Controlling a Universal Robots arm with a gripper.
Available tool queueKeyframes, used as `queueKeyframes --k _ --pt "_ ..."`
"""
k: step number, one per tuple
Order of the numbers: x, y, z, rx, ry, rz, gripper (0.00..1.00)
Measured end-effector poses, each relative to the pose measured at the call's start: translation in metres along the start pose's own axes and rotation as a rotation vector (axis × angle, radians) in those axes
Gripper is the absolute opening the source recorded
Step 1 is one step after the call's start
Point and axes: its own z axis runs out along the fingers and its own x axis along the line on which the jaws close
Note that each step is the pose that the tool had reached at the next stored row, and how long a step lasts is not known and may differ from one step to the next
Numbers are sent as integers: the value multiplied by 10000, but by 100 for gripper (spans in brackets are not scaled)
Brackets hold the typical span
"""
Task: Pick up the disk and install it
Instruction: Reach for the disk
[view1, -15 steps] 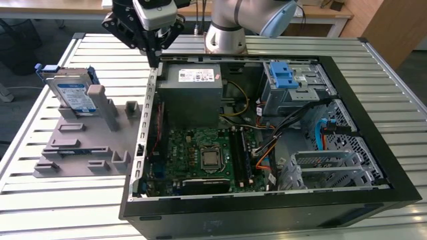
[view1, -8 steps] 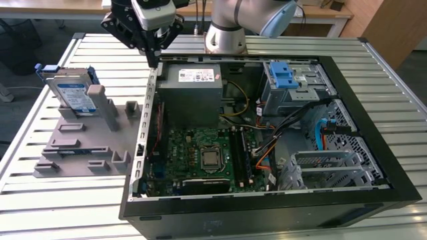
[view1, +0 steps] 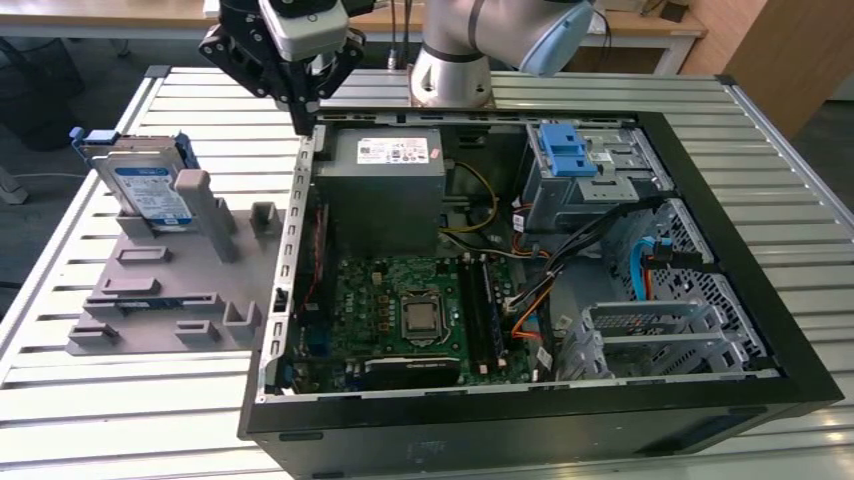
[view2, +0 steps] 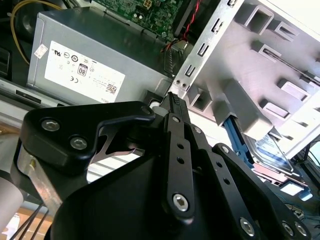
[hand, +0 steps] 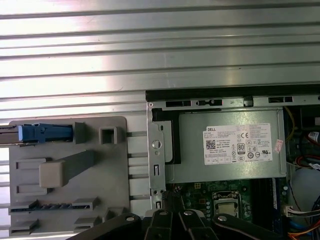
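Observation:
The disk is a silver drive with a blue-and-white label and blue rails. It stands on edge, leaning in the grey holder at the exterior view's left, beside the open computer case. My gripper hangs shut and empty over the case's back left corner, to the right of the disk and apart from it. In the second wrist view its fingers meet at one tip, and the disk lies beyond them. In the first wrist view the disk's blue rail sits in the holder's slot.
The open black case holds the grey power supply, the motherboard and a metal drive cage with blue tabs at the back right. Loose cables cross the middle. The arm's base stands behind the case.

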Motion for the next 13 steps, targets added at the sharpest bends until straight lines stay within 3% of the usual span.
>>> queueKeyframes --k 13 --pt "36 -3 1 0 0 0 11"
